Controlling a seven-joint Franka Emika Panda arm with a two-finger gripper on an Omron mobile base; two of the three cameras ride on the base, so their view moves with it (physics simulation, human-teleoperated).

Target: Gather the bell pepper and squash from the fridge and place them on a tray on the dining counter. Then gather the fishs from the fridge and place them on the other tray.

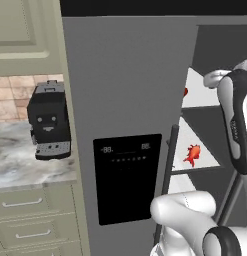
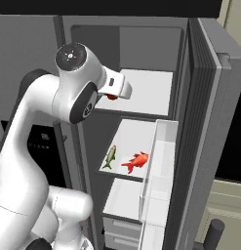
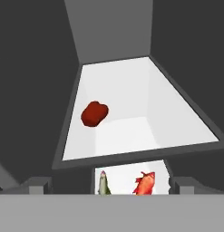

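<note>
While the arm (image 2: 41,146) is standing right in front of the fridge (image 1: 125,85), the gripper (image 3: 111,185) is hanging at the mouth of the open right-hand compartment. Jaws are sitting spread wide (tips at the far sides of the hand view), nothing between them, nothing touched.

Left fridge door is staying shut in front of the base, the black dispenser panel (image 1: 127,177) sitting low on it. Right fridge door (image 2: 210,122) is swinging fully open to the right of the compartment, with a clear door bin (image 2: 158,161) hanging on its inner face.

Inside the fridge, on the middle shelf (image 2: 134,134): the two fish are lying side by side, apart from each other. The green fish (image 2: 109,157) is lying nearer the left wall, the reddish-orange fish (image 2: 136,161) to its right, both close to the shelf's front edge.

One level up, the upper shelf (image 3: 145,90) is carrying the bell pepper (image 3: 94,113). It is sitting on the left half of that shelf, near the left wall, about mid-depth. Gripper is hovering in front of and above it, well apart.

Two pale drawers (image 2: 121,230) are sitting at the bottom of the compartment.

Left of the fridge, past a tall cabinet panel, a black coffee machine (image 1: 49,120) is standing on a marble worktop (image 1: 20,165).
</note>
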